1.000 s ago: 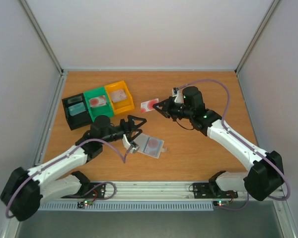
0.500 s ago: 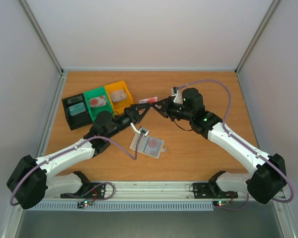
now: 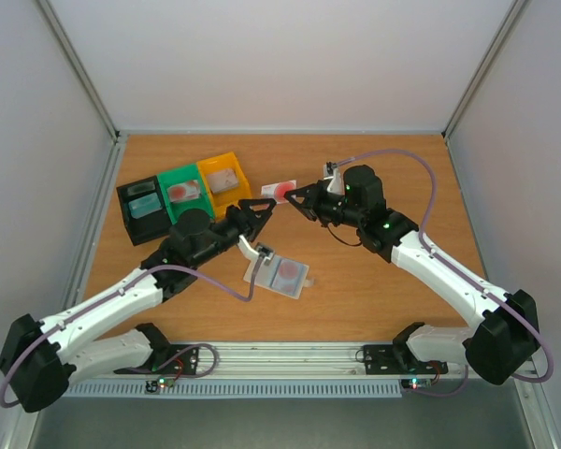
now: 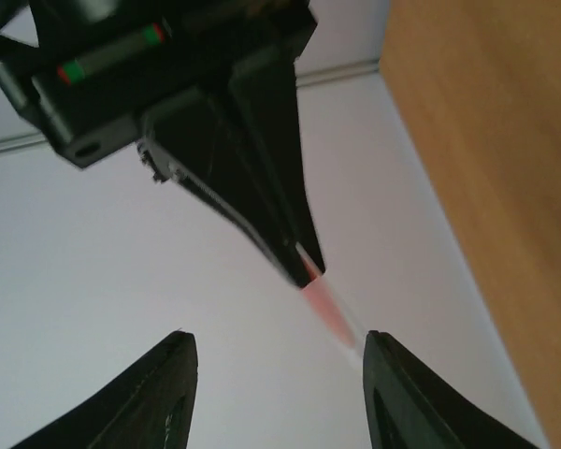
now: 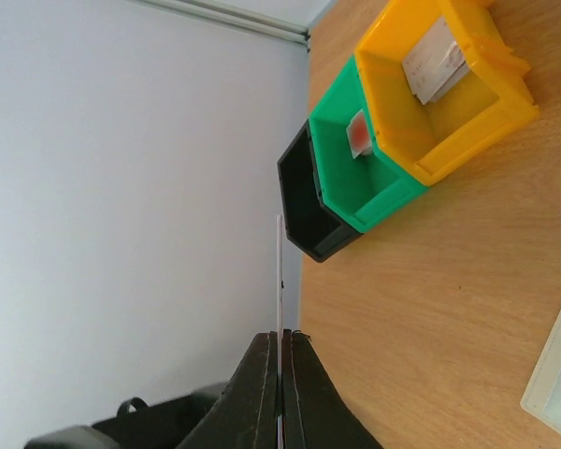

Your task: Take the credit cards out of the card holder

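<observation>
While clamping the reddish credit card [image 4: 329, 313] in the right gripper [image 5: 279, 344], centre the left gripper [image 4: 276, 351] (jaws apart, empty) over its free end before closing.

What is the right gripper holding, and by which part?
The reddish-pink credit card, pinched at one end by the right gripper; the rest sticks out past its fingertips.

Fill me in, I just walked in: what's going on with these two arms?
The right gripper pinches a reddish-pink credit card in the air above the table. The left gripper is close to the card's free end with its jaws apart, not gripping it. The card holder lies flat on the table below them, with another reddish card showing through it.
</observation>
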Controlling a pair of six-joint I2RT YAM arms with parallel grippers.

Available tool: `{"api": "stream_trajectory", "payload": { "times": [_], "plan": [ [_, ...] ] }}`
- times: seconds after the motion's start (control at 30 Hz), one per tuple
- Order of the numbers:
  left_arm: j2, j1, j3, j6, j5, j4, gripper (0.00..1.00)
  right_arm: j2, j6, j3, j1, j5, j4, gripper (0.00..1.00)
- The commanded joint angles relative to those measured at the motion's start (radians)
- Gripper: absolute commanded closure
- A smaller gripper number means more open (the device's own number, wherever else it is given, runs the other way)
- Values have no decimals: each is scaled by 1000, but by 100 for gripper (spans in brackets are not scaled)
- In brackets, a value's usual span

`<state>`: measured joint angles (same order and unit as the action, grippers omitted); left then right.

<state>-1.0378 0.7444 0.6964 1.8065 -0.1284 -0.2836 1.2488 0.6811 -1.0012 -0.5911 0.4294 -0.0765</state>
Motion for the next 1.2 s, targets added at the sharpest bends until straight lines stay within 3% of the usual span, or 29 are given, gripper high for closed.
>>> {"api": "stream_trajectory", "payload": {
  "times": [0.0,0.13,0.3,0.43,0.67,0.93,0.97,1.07,1.17],
  "plan": [
    [8,15,-10,3,-6,38,50,-15,11,-4,-7,8,37,99],
    [-85,16,47,-6,75,-35,50,-25,15,5,-7,14,44,99],
    [-127,15,77,-11,78,-50,52,-39,14,5,-9,17,47,99],
    [-143,16,91,-23,83,-71,66,-38,14,8,-9,23,47,99],
    [-142,21,87,-46,105,-88,99,-24,17,12,-8,34,52,99],
    [-138,22,127,-145,178,-36,100,-13,14,10,-8,44,65,98],
    [-134,22,137,-174,204,-9,100,-11,8,8,-8,44,63,92],
    [-111,16,156,-327,257,107,100,-8,-12,6,-3,36,47,61],
    [-82,-29,179,-493,236,289,100,-10,-43,-2,14,32,6,46]
  ]
}}
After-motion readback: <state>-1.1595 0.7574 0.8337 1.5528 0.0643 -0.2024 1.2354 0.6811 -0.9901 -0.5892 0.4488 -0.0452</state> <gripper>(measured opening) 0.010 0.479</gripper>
